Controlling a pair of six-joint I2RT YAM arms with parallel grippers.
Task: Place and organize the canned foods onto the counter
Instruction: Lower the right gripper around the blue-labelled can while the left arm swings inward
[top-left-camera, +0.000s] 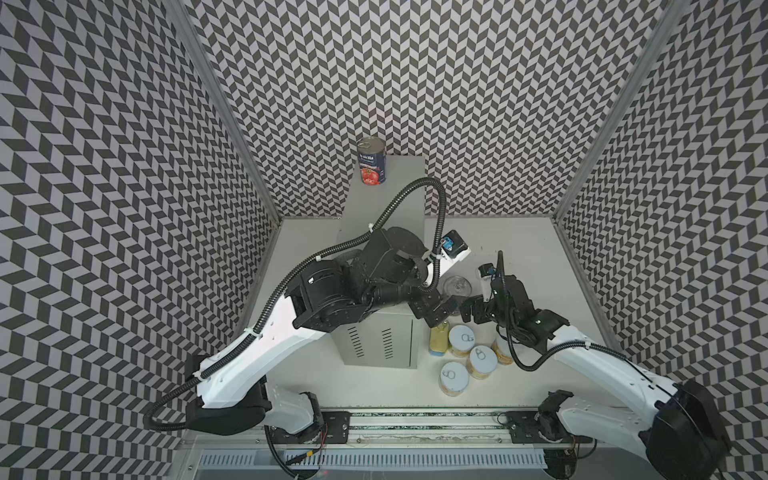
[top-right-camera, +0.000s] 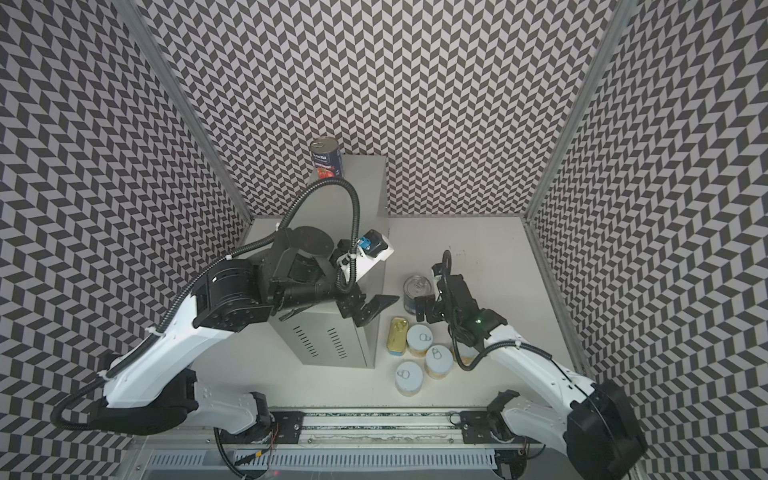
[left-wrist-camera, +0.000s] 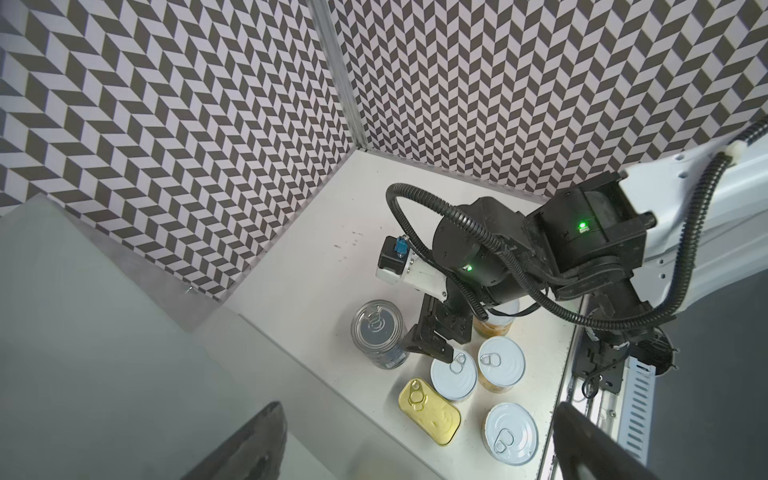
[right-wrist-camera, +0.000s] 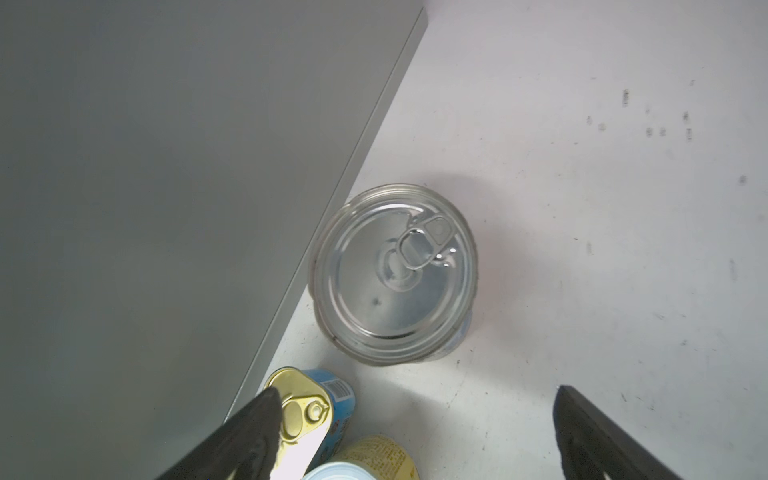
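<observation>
Canned foods (top-left-camera: 461, 338): one tall dark-blue-labelled silver-lidded tin (top-left-camera: 372, 162) stands on the far left corner of the light-grey metal counter (top-left-camera: 390, 199); the left gripper (top-right-camera: 374, 308) hangs at its near right corner, fingers apart, empty; a second such tin (right-wrist-camera: 395, 274), a gold-topped rectangular tin (top-right-camera: 398, 336) and short yellow-orange white-lidded cans (top-right-camera: 438, 359), apparently four, sit on the white tabletop (top-right-camera: 478, 249); the right gripper (right-wrist-camera: 415, 390) hovers there, fingers spread, empty.

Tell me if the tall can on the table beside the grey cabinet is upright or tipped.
Upright. The tall can stands on its base, silver pull-tab lid facing up, on the table by the cabinet.
</observation>
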